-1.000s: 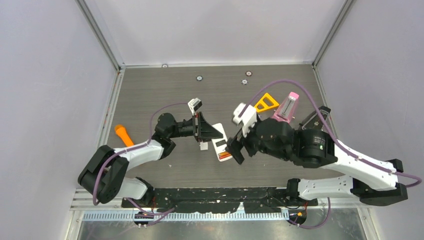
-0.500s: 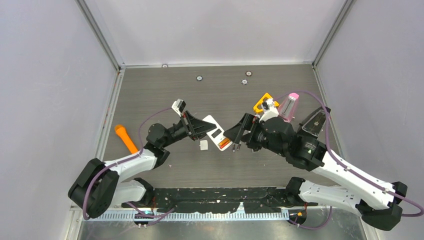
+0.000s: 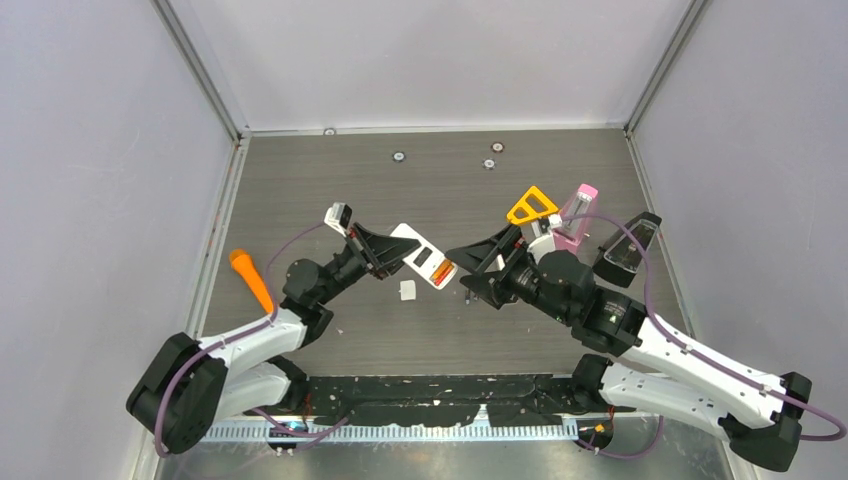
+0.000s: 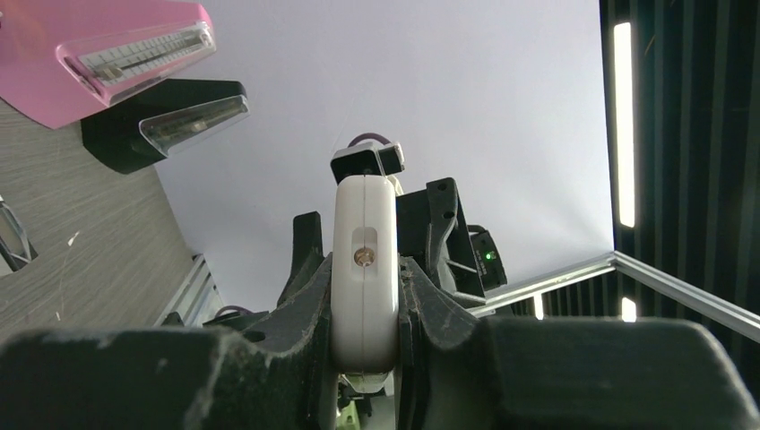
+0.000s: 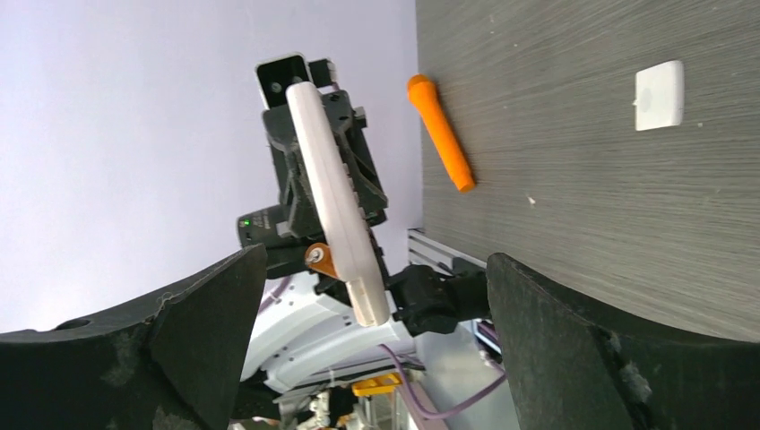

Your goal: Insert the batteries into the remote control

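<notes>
Left gripper [image 3: 386, 251] clamps the white remote [image 3: 424, 257], lifted off the table [image 3: 320, 175]. Right gripper [image 3: 478, 268] sits at the remote's 3 o'clock, jaws wide apart.

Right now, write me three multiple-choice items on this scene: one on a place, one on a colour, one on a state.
1. Where is the small white square piece?
A. flat on the table
B. in the right pincer
C. on the remote

2. What colour is the cone-ended stick?
A. green
B. orange
C. blue

3. How is the remote?
A. lying on the table
B. gripped by the left pincer, raised
C. gripped by both pincers

Answers:
1 A: it lies on the wood grain between the arms.
2 B: it is plainly orange in two views.
3 B: the left pincer clamps it, and the right pincer is open and empty.
</notes>
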{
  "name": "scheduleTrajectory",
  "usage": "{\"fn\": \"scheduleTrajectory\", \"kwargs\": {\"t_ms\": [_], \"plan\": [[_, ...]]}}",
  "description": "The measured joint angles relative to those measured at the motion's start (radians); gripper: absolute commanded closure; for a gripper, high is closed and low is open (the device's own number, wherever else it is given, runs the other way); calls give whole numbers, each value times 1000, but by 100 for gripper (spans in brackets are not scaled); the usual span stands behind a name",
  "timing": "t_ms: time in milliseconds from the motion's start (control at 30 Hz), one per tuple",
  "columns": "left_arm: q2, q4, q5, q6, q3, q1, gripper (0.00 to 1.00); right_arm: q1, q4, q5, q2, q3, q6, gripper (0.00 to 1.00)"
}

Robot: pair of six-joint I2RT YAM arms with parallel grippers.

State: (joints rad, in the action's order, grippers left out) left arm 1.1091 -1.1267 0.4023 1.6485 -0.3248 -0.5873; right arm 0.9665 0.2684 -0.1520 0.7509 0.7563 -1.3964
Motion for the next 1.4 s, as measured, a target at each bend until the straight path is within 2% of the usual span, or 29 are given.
{"fn": "scheduleTrajectory", "kwargs": {"t_ms": [200,367,833,1400], "plan": [[-18,-5,-53,5,27,-8,100,0,-63,-24,-27,-32,-74,4],[-32,-11,-84,19,37,-17,100,0,-86,-29,-25,-33,-87,16],[-31,-37,-89,26,38,-29,100,0,-164,-16,-2,-78,-104,37],[-5,-60,-108,51,38,-35,100,-6,-154,-5,30,-43,-36,47]]}}
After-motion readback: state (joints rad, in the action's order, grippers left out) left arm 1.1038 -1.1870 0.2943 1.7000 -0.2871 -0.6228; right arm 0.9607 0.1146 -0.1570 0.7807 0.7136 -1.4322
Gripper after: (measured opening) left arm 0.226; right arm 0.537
